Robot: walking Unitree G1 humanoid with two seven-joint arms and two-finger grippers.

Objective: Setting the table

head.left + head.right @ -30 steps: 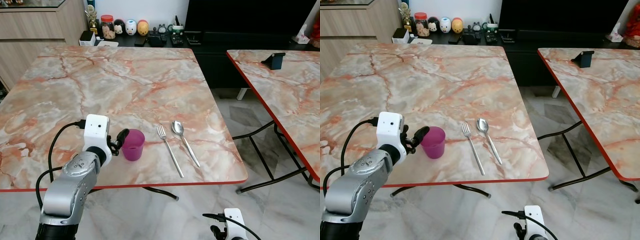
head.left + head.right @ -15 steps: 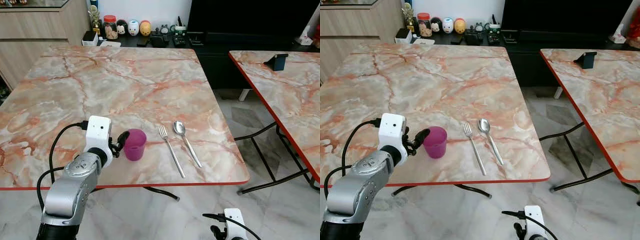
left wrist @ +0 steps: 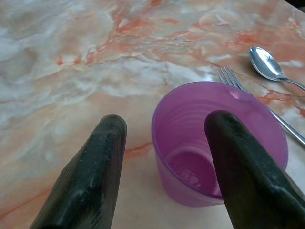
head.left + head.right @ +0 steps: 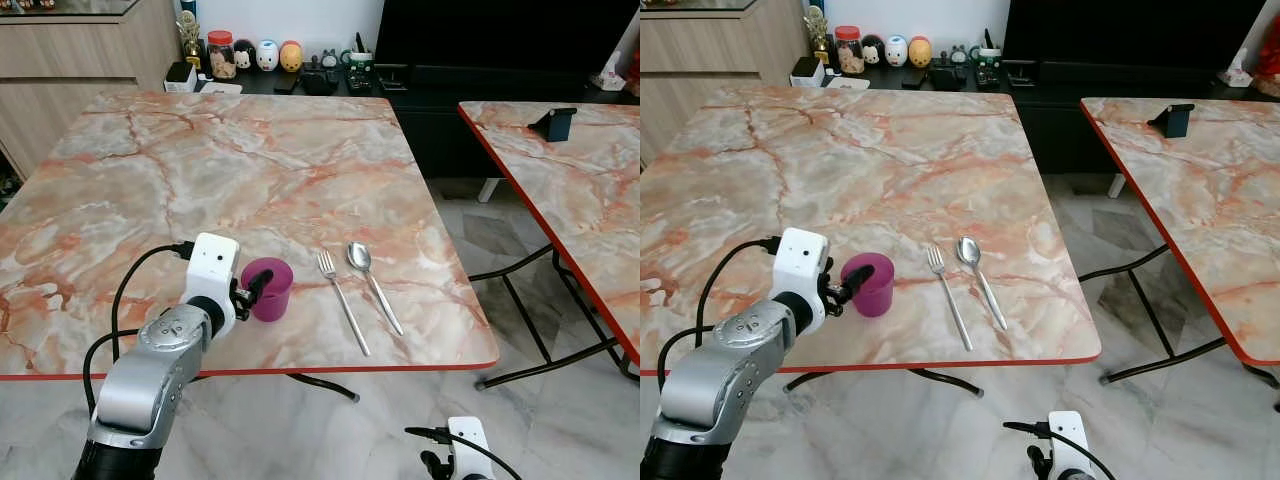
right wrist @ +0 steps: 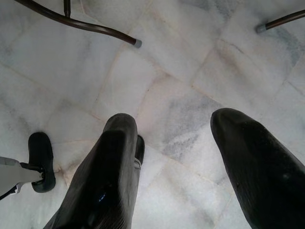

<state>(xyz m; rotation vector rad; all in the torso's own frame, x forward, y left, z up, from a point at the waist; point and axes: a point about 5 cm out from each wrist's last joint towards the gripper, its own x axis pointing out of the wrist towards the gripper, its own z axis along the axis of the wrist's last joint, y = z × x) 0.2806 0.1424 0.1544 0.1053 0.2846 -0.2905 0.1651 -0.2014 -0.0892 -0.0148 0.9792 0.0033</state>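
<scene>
- The left hand (image 3: 164,129) is at the purple plastic cup (image 4: 268,289) near the front edge of the counter (image 4: 230,170), with its two black fingers (image 3: 90,176) spread apart.
- In the left wrist view one finger reaches over the cup's open mouth while the other stands outside its wall, so the rim sits between them; I cannot tell whether either finger touches the cup.
- The cup stands upright on the marble-patterned counter and looks empty inside.
- The left arm (image 4: 160,360) comes up from below the counter's red-trimmed front edge, a black cable (image 4: 120,300) looping beside its white wrist housing.
- Just to the right of the cup lies a metal fork (image 4: 340,300), tines pointing away from the robot.
- A metal spoon (image 4: 372,283) lies beside the fork on its right, bowl at the far end, the two roughly parallel and not touching.
- The right hand (image 5: 176,143) hangs low over the pale marble floor (image 5: 190,57), its fingers parted with nothing between them; dark counter legs (image 5: 86,24) cross the floor beyond it.
- At the far side a dark sideboard (image 4: 300,80) carries small figurines (image 4: 266,54) and a red-lidded jar (image 4: 221,54).
- A second marble counter (image 4: 580,180) stands to the right, with a small dark stand (image 4: 552,122) on it.
</scene>
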